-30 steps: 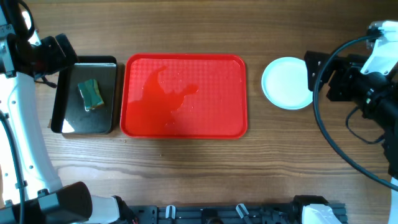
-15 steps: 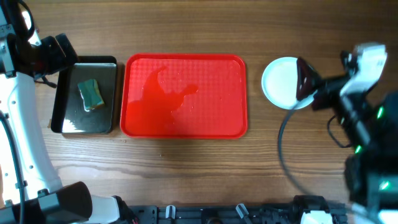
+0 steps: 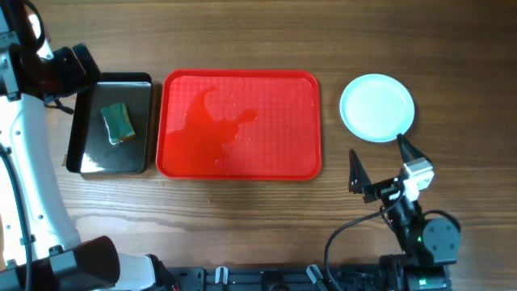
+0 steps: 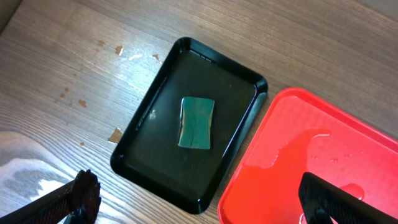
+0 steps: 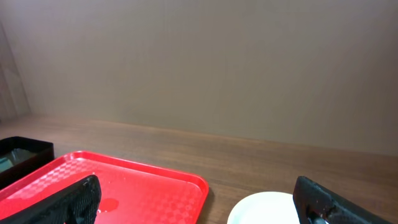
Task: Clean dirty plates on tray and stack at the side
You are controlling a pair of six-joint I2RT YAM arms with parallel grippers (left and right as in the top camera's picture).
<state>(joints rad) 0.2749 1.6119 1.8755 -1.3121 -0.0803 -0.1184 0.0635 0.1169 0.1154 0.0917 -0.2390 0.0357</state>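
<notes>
You're finishing: red tray (image 3: pixel 275 121) sitting bare, plates (image 3: pixel 377 107) stacked right, prob. all three. L gripper (image 4: pixel 198 180) & R gripper (image 3: pixel 379 164) gaping empty; nxt, park.

surface: wooden table (image 3: pixel 242 218) | backdrop: plain beige wall (image 5: pixel 199 62) | light: even

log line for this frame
tray wet, bare; plates on table right of tray; sponge in black tray; left pincer open; right pincer open

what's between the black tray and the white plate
The red tray, wet and holding no plates, lies between the black tray and the white plate. The overhead view shows this.
</notes>
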